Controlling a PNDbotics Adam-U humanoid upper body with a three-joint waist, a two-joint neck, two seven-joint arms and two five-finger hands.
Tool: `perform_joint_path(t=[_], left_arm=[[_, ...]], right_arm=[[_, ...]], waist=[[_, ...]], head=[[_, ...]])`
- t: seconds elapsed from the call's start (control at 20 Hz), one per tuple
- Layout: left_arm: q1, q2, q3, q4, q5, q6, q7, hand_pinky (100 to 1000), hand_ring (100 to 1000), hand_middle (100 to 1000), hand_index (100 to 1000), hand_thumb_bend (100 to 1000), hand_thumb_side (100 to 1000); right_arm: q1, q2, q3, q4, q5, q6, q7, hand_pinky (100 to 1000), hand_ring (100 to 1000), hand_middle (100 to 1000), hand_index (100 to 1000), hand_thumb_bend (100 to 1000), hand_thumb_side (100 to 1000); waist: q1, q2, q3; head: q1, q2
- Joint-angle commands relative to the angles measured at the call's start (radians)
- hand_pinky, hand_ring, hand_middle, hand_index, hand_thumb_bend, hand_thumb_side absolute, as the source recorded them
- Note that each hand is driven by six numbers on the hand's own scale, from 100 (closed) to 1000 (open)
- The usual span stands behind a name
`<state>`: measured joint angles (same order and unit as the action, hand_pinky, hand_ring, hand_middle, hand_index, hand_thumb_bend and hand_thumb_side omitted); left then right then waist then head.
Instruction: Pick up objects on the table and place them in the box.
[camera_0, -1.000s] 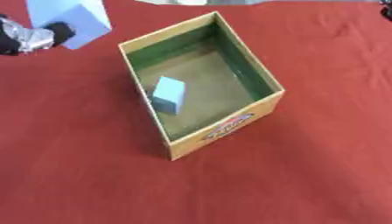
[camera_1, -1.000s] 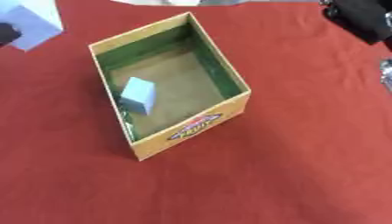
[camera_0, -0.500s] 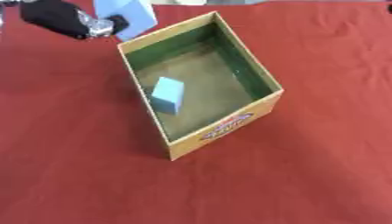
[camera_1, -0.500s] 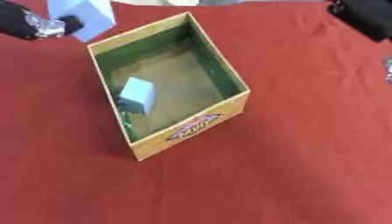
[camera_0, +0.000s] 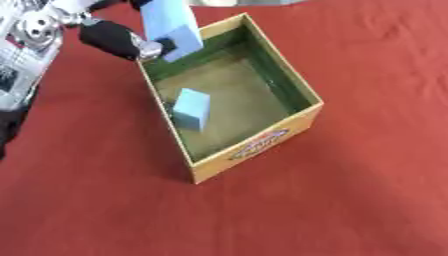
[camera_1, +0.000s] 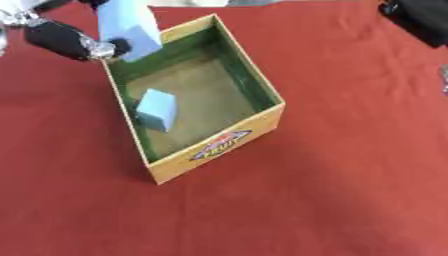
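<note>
An open cardboard box (camera_0: 262, 145) with a green lining stands on the red table, a printed label on its near wall. One pale blue block (camera_0: 191, 108) lies inside it near the left wall. My left hand (camera_0: 118, 40) comes in from the upper left, shut on a second pale blue block (camera_0: 171, 26) that hangs above the box's far left corner. In the right eye view a dark part of my right hand (camera_1: 420, 20) shows at the upper right corner; the rest of the hand is out of sight.
Red cloth (camera_0: 350, 200) covers the table all around the box. My left arm's silver and black links (camera_0: 26, 45) fill the upper left edge.
My left hand has carried the blue block rightward from the far left to above the box's far left corner. The block inside the box has stayed put.
</note>
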<state>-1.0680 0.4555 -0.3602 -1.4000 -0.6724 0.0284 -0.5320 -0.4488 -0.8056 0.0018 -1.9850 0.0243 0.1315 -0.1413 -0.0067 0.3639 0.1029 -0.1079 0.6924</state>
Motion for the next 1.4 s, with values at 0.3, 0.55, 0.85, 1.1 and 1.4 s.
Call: perform_joint_path(t=[0.3,0.55,0.85,1.1,1.4], left_arm=[[-0.005,0.034,0.032,-0.073,-0.063,-0.012,-0.034,931,877,801,905,694,750],[0.016,0.067,0.121,-0.229,0.029,0.077,0.125,880,824,752,867,406,721],[0.161,0.213,0.247,-0.542,0.306,0.205,0.492,845,790,722,839,341,729],[0.343,0.314,0.331,-0.598,0.499,0.102,0.838,836,785,724,841,331,715],[0.588,0.337,0.397,-0.6,0.598,-0.111,1.061,828,782,724,848,334,747]], right_arm=[[-0.009,-0.02,-0.009,-0.015,-0.004,0.001,-0.002,849,819,680,834,100,654],[-0.007,-0.021,-0.015,-0.015,-0.003,-0.004,-0.01,849,819,680,834,100,643],[-0.002,-0.024,-0.027,-0.015,-0.002,-0.024,-0.034,847,819,681,833,100,624],[0.012,-0.017,-0.044,-0.015,-0.009,-0.064,-0.085,846,819,683,833,100,624],[0.017,0.012,-0.057,-0.015,-0.028,-0.135,-0.159,846,819,686,835,100,634]], waist=[[0.011,-0.019,0.005],[0.009,-0.02,0.01],[0.009,-0.017,0.025],[-0.006,-0.011,0.033],[-0.035,-0.007,0.035]], head=[[-0.008,-0.008],[-0.009,0.003],[-0.02,0.011],[-0.044,0.007],[-0.073,-0.005]])
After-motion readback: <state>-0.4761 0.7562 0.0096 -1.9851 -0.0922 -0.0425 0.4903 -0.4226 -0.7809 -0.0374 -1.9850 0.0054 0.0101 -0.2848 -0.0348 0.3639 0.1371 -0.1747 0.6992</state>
